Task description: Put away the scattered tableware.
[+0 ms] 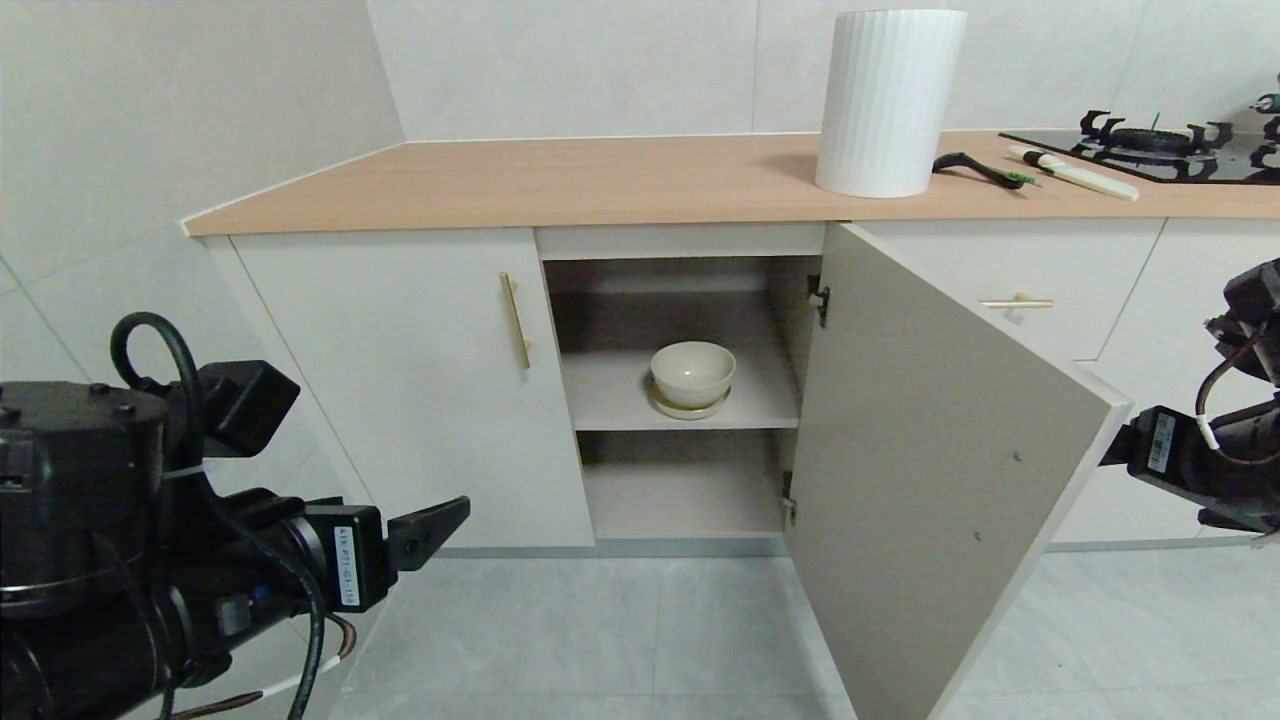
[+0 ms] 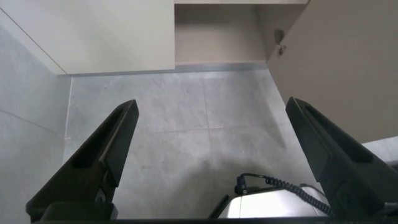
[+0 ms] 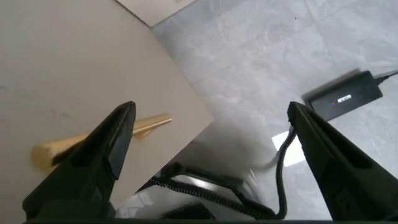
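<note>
With jaws spread wide, the left gripper [image 2: 211, 109] hangs above the floor, the bowl [image 1: 692, 372] sits on a small plate [image 1: 688, 410] on the open cabinet's upper shelf [image 1: 760, 395], and the right gripper [image 3: 210, 111], jaws also spread, is near the gold handle [image 3: 99, 142] of the swung-out door [image 1: 930, 470].

A cream bowl [image 1: 692, 372] sits upright on a saucer [image 1: 688, 407] on the open cabinet's [image 1: 930, 470] middle shelf.

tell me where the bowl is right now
In the head view the bowl sits on a small plate, on the upper shelf of the open cupboard, centre of frame, left of the swung-open door.
</note>
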{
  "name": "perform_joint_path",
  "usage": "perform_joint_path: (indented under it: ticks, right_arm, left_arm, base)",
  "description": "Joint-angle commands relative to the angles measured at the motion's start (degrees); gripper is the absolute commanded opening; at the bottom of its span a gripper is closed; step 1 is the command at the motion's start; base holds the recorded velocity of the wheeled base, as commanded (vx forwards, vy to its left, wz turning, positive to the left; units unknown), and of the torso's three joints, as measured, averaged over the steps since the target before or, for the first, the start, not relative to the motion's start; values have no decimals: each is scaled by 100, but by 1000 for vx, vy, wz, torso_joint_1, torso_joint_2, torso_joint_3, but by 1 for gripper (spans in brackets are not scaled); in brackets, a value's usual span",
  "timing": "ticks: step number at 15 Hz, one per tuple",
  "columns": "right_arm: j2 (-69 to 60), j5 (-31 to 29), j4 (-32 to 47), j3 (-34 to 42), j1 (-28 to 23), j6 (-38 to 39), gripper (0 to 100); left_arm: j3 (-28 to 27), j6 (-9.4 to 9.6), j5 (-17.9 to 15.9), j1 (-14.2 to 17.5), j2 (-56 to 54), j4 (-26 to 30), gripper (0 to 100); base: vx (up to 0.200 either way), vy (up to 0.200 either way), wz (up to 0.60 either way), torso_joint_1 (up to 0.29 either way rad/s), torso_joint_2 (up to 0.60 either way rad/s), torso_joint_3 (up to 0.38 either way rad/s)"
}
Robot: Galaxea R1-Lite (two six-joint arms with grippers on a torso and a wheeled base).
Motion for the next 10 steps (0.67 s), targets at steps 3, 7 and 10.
perform_joint_path:
  ticks: [3,7,10]
  right_arm:
    - [92,33,-14,86,591,110,100]
    - [321,561,-383,33,1461,66,100]
    - [954,719,-919,-125,2059,-242,100]
  left_arm:
    - [-27,-3,9,0,-12,-4,100]
    - [-80,6,53,0,-109,-4,100]
    - [-106,6,150,0,-117,-4,100]
  base:
    - [0,0,0,0,0,0]
    - [0,0,0,0,0,0]
    - [0,0,0,0,0,0]
